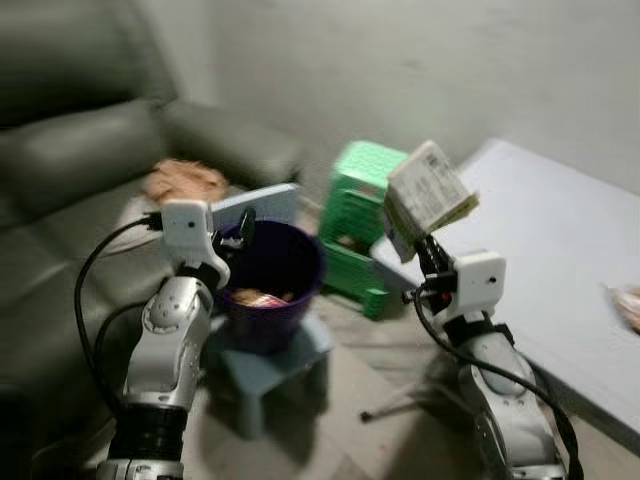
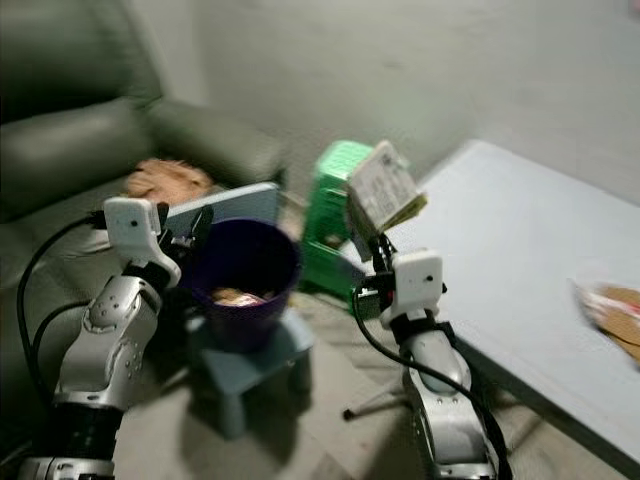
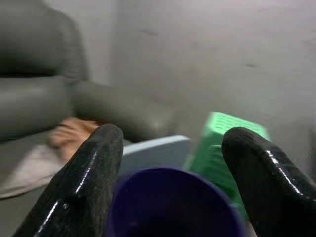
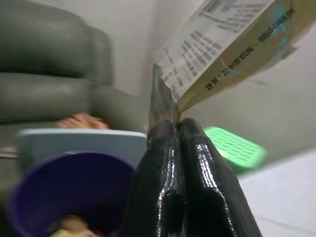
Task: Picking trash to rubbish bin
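Your right pincer (image 1: 432, 250) is pinching a flat carton (image 1: 428, 195) by its bottom edge, up high, right of the purple bin (image 1: 270, 285) — ready to drop in. Your left pincer (image 3: 170, 163) is spread wide by the bin's left rim.

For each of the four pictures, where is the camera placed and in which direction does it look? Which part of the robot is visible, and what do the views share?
Left eye view: on the head, facing forward and down; both silver arms, purple bin on a small stool.
Right eye view: same scene, shifted; right gripper holding the carton.
Left wrist view: along the open left gripper toward the bin.
Right wrist view: along shut fingers pinching the carton.
Shared: bin, green stool, sofa.
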You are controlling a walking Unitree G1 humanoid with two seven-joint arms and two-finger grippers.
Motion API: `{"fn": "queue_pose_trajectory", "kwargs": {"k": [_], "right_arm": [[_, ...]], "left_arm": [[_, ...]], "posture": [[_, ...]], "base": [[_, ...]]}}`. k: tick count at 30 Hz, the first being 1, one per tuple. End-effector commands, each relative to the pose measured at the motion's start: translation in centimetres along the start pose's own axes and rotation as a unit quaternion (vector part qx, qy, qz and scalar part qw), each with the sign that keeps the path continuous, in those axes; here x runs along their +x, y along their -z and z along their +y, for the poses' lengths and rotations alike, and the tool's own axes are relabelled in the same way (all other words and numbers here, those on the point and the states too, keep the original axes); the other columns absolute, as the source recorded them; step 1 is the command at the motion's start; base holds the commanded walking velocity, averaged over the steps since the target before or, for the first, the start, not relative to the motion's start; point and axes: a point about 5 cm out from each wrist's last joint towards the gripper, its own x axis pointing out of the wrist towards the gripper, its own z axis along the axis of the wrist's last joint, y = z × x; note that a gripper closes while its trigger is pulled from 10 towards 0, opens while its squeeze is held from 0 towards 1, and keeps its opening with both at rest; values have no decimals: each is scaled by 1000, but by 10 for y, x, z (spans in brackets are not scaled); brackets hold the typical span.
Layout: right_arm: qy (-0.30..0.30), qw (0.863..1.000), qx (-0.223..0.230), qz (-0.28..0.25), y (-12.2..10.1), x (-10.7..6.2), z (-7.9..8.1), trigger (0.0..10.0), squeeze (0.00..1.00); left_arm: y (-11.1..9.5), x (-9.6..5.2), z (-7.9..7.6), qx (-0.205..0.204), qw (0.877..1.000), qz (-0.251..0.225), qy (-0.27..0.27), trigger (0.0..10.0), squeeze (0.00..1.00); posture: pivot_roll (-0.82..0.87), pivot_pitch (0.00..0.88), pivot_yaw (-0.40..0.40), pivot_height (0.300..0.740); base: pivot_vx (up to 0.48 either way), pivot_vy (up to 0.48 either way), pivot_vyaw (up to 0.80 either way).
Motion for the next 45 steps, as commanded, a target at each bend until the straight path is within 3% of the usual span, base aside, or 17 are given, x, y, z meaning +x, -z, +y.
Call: {"fn": "queue_pose_trajectory", "kwargs": {"k": [1,11,12,20,45], "right_arm": [[12,1000,-10,10,3,-3,-10,10000,0],[11,1000,-10,9,3,-3,-10,10000,0],[12,1000,6,7,3,-3,-10,10000,0],[9,1000,16,8,4,-2,-9,10000,0],[-2,1000,20,13,6,-4,-5,10000,0]], "left_arm": [[1,2,-12,1,1000,0,15,10000,0],[2,3,-12,-4,1000,9,4,10000,0],[3,4,-12,-2,1000,13,1,10000,0],[4,5,-12,-4,1000,18,0,10000,0],[0,7,-11,-7,1000,11,-6,10000,0]], "posture": [[21,0,-113,740],[21,0,-114,740],[23,0,-113,740],[24,0,-114,740],[23,0,-110,740]], "base": [[0,0,800],[0,0,800],[0,0,506],[0,0,0],[378,0,0]]}}
